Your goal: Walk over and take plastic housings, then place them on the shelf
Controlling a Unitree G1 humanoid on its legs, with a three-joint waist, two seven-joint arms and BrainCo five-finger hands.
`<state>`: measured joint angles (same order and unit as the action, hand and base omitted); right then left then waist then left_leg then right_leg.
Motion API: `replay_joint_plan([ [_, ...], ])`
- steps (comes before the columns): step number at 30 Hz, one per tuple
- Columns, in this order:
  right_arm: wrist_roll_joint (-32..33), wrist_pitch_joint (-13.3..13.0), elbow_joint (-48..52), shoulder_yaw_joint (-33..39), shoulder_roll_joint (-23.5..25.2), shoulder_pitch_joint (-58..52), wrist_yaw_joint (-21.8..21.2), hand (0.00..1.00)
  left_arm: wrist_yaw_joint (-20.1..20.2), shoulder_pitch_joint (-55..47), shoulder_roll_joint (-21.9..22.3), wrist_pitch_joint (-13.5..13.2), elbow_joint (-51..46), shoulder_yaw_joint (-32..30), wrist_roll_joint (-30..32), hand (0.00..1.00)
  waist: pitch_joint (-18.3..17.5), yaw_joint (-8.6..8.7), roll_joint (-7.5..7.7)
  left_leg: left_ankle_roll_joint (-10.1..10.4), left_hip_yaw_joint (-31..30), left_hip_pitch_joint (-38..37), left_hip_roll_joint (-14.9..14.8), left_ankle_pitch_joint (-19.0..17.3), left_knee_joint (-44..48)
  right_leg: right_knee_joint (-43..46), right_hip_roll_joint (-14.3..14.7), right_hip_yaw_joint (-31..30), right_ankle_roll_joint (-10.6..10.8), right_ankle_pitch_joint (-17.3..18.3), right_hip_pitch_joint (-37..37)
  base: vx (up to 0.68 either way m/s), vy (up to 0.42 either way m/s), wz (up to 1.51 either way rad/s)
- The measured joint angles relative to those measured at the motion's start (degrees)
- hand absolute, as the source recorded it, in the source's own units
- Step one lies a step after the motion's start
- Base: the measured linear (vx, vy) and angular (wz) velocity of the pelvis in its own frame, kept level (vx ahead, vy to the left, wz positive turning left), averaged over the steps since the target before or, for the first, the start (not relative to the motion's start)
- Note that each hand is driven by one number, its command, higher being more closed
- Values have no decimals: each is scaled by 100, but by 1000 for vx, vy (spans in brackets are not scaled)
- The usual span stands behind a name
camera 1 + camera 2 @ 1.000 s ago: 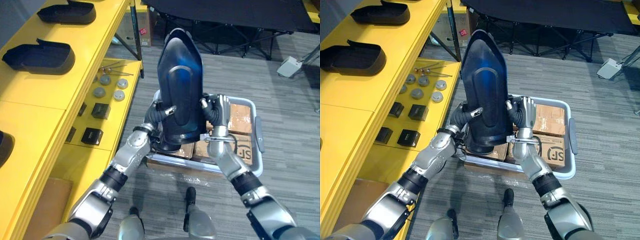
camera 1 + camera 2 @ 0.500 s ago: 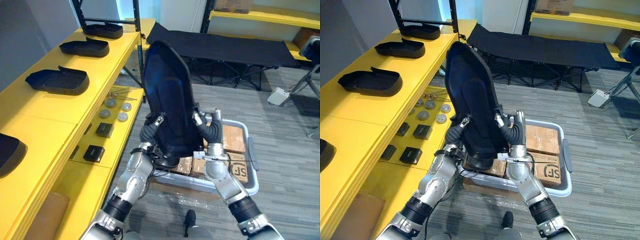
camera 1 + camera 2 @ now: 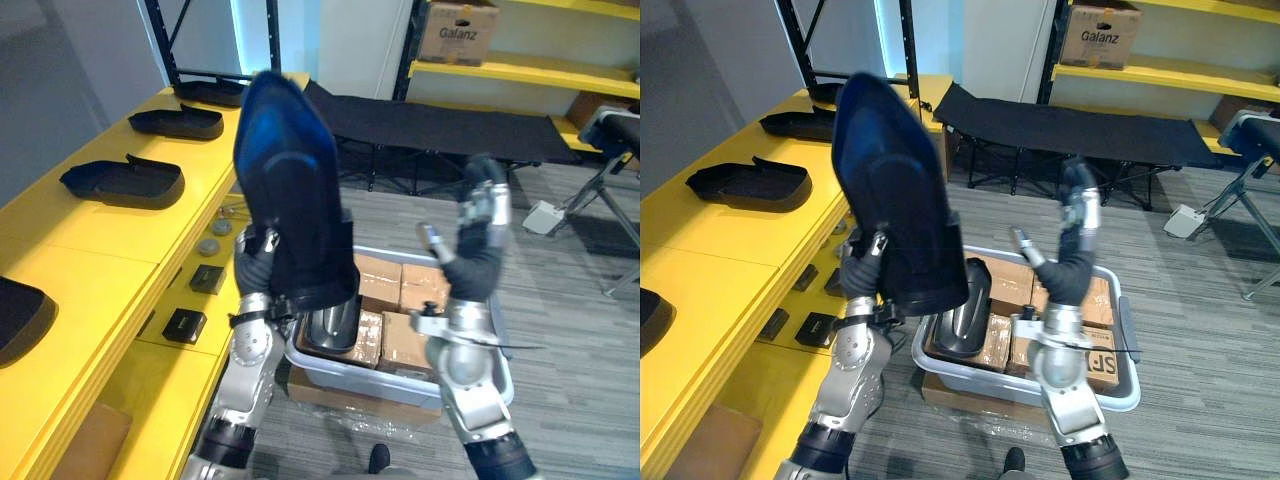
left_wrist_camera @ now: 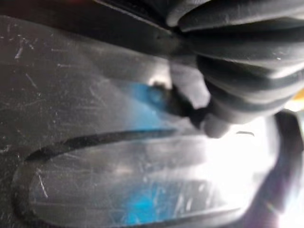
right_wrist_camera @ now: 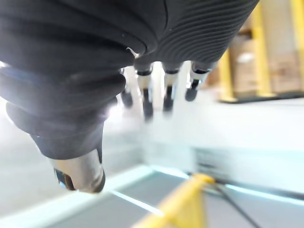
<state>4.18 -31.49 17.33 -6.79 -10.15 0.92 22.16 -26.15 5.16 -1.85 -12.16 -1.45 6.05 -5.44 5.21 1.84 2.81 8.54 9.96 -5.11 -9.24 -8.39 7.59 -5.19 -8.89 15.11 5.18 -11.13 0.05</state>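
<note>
I see left hand (image 3: 862,272) gripping large black plastic housing (image 3: 895,200) above grey plastic bin (image 3: 1128,350); right hand (image 3: 1080,215) over bin, fingers straight.

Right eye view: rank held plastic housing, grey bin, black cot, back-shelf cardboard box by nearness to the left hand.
1. plastic housing: in left hand.
2. grey bin: beside it, lower.
3. black cot: behind bin.
4. cardboard box: far shelf.

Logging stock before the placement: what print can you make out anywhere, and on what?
Cardboard box on the upper yellow shelf: one dark brand word, left unquoted.
Cardboard boxes in the grey bin: a dark mark, partly hidden, reading "SF".
Plastic housing: no print seen.
</note>
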Motion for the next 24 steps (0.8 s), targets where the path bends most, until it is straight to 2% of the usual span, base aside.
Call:
replay_joint_plan([
  [2, 664, 41, 65, 325, -39, -291, -610, 0, -298, -87, -40, -15, -39, -362, 602, 100, -12, 46, -23, -16, 10, 2, -6, -10, -8, -1, 7, -1, 8, 15, -12, -50, -6, -4],
  [5, 1367, 180, 100, 793, -47, -811, -1209, 0, -670, -272, -57, -44, -311, -688, 1284, 100, -81, 63, -132, -14, 99, 13, -9, -11, -50, -1, 13, -71, 9, 16, -92, -17, 4, -11],
  [8, 1755, 387, 105, 1195, -4, -1239, -1428, 0, -752, -523, -68, -260, -440, -849, 1524, 100, -153, 78, -261, -6, 187, 12, -8, -12, -119, -1, 18, -120, 9, 20, -147, 30, 20, -14],
  [10, 1761, 780, -15, 1567, 93, -1653, -1595, 0, -661, -778, -58, -565, -524, -917, 1441, 100, -192, 108, -327, 32, 255, 10, -21, -5, -117, 1, 37, -177, -5, 6, -212, 68, 29, -14],
  [12, 1755, 1218, -460, 1668, 204, -1838, -1599, 0, -361, -1064, 14, -856, -712, -922, 1056, 100, -189, 196, -321, 46, 303, 1, -26, -26, -119, 4, 49, -219, 31, -20, -224, 47, 29, -13],
  [13, 1754, 1330, -716, 1682, 282, -1891, -1598, 0, -227, -1154, 12, -936, -763, -905, 955, 100, -184, 209, -313, 44, 318, -2, -26, -47, -112, 2, 51, -234, 35, -22, -230, 22, 26, -9],
  [16, 1820, 1353, -1090, 1664, 551, -2047, -1586, 0, 106, -1220, 2, -1116, -795, -854, 560, 100, -170, 208, -291, 34, 347, -3, -17, -68, -110, 3, 45, -258, 48, -32, -244, 7, 19, -4],
  [21, 1985, 1274, -1449, 1651, 563, -1523, -1578, 0, 240, -1320, 2, -1235, -808, -926, 309, 100, -154, 142, -287, 15, 407, -99, -16, -128, -46, 52, 46, -328, 60, -42, -166, -2, 18, -5],
  [24, 1976, 1284, -1844, 1653, 550, -1096, -1506, 0, 246, -1459, 12, -1240, -1017, -951, 301, 100, 142, 9, -388, -37, 240, -41, -42, -425, 482, 52, -1, -234, 104, -26, 112, -71, 41, 13],
])
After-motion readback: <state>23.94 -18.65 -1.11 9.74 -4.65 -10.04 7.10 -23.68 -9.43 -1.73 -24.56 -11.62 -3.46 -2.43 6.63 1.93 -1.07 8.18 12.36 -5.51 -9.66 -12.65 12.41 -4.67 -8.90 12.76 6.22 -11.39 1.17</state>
